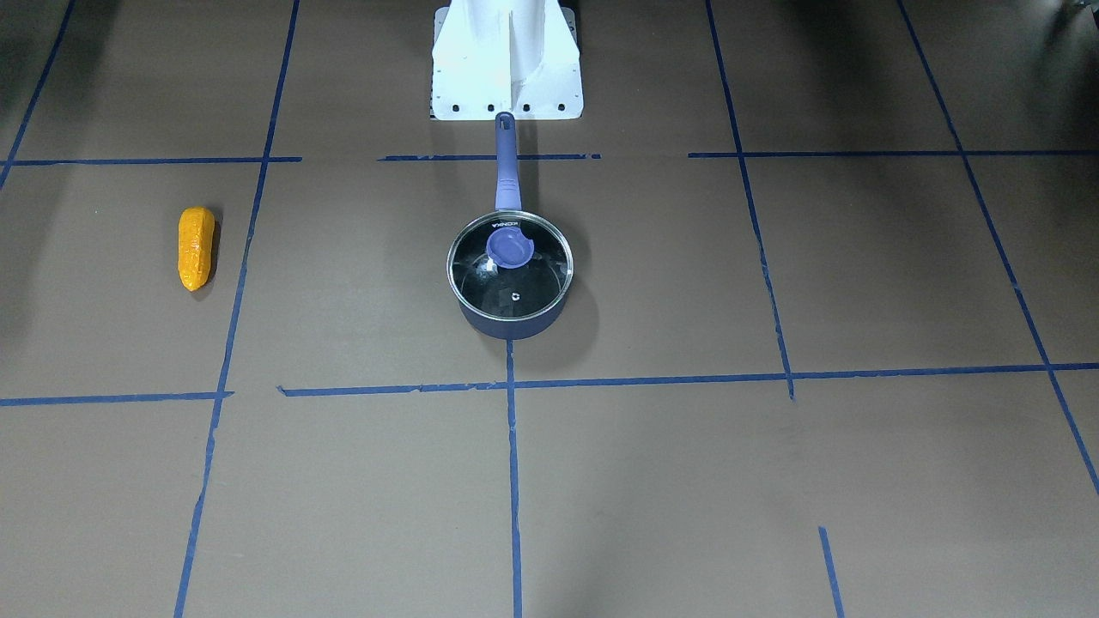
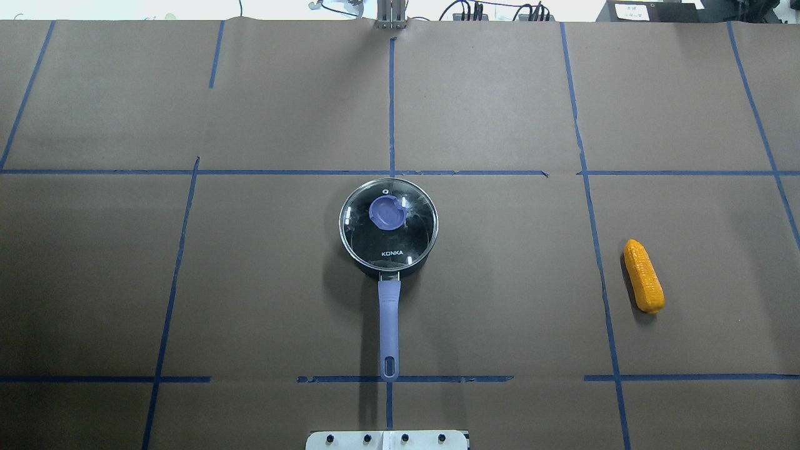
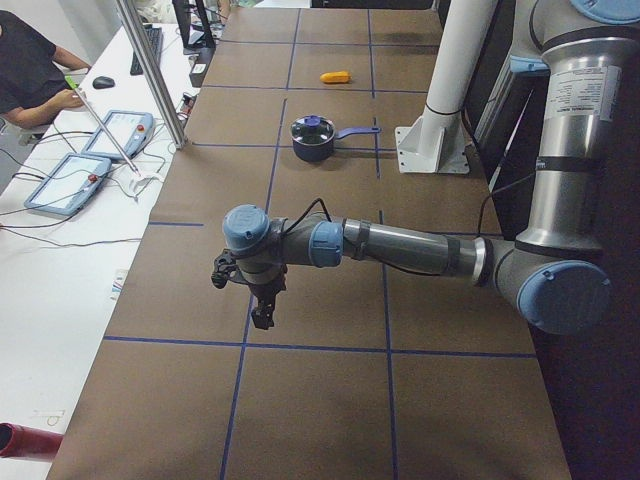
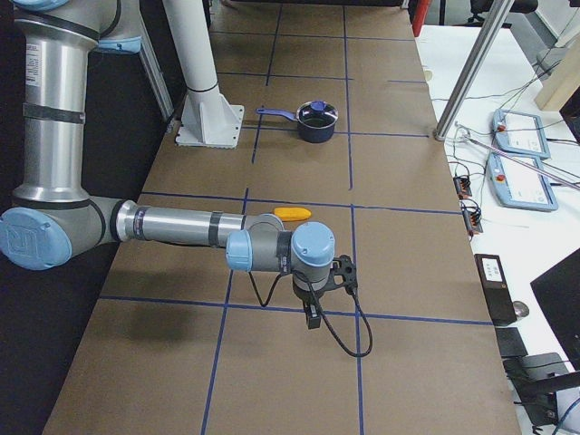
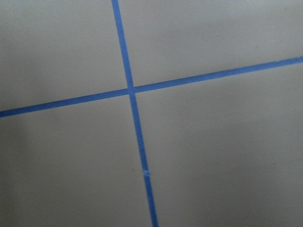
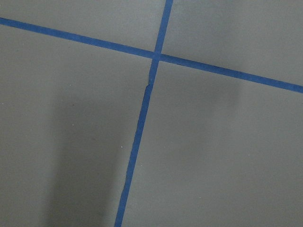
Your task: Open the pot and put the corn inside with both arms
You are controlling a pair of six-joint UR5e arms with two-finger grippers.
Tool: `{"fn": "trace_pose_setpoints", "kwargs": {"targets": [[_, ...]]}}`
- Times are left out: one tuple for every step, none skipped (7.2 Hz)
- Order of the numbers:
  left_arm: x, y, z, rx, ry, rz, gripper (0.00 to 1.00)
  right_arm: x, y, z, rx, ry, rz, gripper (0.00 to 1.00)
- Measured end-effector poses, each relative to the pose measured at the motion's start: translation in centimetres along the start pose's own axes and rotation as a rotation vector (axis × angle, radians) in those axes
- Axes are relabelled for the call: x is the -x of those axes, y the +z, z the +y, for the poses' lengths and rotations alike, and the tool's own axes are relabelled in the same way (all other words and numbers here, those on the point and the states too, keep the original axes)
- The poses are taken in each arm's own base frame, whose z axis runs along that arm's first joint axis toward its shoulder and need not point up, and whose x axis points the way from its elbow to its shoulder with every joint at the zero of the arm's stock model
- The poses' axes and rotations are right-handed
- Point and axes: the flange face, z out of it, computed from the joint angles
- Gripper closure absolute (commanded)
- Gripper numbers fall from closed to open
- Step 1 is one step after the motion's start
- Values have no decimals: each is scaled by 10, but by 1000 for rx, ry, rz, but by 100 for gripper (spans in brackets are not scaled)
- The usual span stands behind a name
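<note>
The dark navy pot (image 1: 508, 324) stands at the table's middle with its glass lid (image 1: 510, 273) on it, and its purple-blue handle (image 2: 389, 322) points toward the robot base. The orange-yellow corn (image 2: 644, 275) lies flat far to the pot's right in the overhead view and on the left in the front-facing view (image 1: 196, 248). My left gripper (image 3: 262, 312) shows only in the exterior left view, far from the pot. My right gripper (image 4: 313, 315) shows only in the exterior right view, near the corn (image 4: 292, 213). I cannot tell whether either is open or shut. Both wrist views show only brown paper and blue tape.
The white base mount (image 1: 506, 73) stands just behind the pot handle's end. Blue tape lines divide the brown paper. A metal pole (image 3: 150, 75), teach pendants (image 3: 70, 183) and a seated operator (image 3: 30, 70) are off the table's far side.
</note>
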Motion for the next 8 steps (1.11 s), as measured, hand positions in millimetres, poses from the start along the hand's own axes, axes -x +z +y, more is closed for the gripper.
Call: {"fn": "trace_pose_setpoints", "kwargs": {"targets": [[2,-7,0,-14,-13,6,0,2,-2,-1,5,2,0,0],[0,-13,0,-26,-14,3,0,3,-3,-1,7,2,0,0],[-3,-17,2,-33,-9,-1,0,4,-3,-1,8,1,-1,0],[-5,-17,3,-34,-8,-5,0,5,-2,0,8,1,-4,0],[-5,-15,4,-31,-11,-3,0,5,-2,1,7,0,-8,0],[-5,-13,5,-27,-14,2,0,6,-2,1,6,-1,-12,0],[-4,-11,6,-25,-11,7,0,6,-2,1,5,-1,-15,0],[-3,-8,9,-27,1,9,0,7,-2,1,4,-1,-21,0]]}}
